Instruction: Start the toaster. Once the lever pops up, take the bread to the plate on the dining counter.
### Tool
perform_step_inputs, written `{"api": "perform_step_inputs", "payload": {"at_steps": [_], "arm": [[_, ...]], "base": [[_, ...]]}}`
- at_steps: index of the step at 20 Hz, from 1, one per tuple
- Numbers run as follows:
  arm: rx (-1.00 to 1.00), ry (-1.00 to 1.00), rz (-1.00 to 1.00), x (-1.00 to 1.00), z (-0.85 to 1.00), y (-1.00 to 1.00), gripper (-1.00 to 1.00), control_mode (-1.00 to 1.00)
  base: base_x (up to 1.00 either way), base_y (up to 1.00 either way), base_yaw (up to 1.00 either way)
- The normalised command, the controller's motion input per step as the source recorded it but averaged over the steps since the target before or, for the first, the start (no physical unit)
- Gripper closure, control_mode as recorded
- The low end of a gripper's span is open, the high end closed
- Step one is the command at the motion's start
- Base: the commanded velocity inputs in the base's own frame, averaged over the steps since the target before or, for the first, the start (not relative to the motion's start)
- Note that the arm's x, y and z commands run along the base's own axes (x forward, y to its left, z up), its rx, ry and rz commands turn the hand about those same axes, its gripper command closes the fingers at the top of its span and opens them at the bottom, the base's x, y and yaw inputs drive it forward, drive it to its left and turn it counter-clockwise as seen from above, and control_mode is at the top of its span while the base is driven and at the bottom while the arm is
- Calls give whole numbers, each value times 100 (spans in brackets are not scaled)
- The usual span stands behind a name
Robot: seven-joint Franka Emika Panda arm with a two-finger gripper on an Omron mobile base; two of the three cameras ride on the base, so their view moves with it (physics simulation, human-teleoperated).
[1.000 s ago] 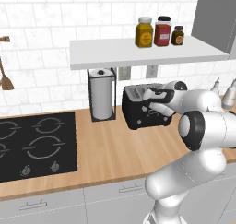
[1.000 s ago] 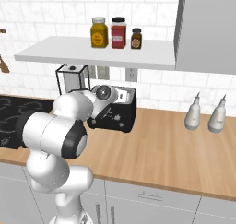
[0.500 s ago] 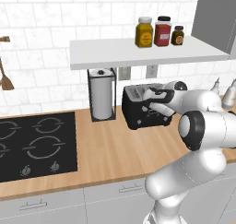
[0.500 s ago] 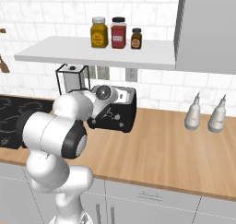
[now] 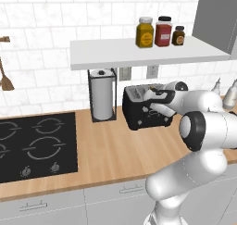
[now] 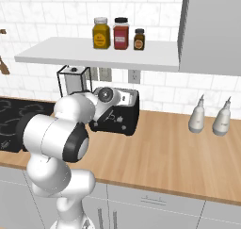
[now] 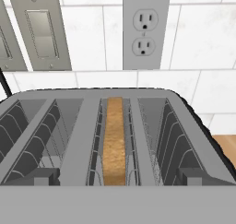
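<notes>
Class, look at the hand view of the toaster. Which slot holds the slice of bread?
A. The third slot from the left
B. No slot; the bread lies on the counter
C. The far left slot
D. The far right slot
A: the bread stands on edge in the toaster's third slot from the left, with the other three slots empty.

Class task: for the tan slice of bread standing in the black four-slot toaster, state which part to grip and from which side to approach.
Grip the tan slice of bread by its top crust edge, coming straight down from above. It stands upright in a narrow slot of the black four-slot toaster, wire guides beside both faces, so just that edge is exposed. Close across its thin width.
</notes>
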Motion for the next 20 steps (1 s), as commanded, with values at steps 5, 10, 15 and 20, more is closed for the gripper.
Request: {"api": "perform_step_inputs", "payload": {"at_steps": [5,10,15,20], "arm": [[0,0,0,0,0,0,-100,-100],[0,0,0,0,0,0,-100,-100],[0,0,0,0,0,0,-100,-100],[0,0,0,0,0,0,-100,-100]], "base": [[0,0,0],[0,0,0],[0,0,0],[0,0,0]]}}
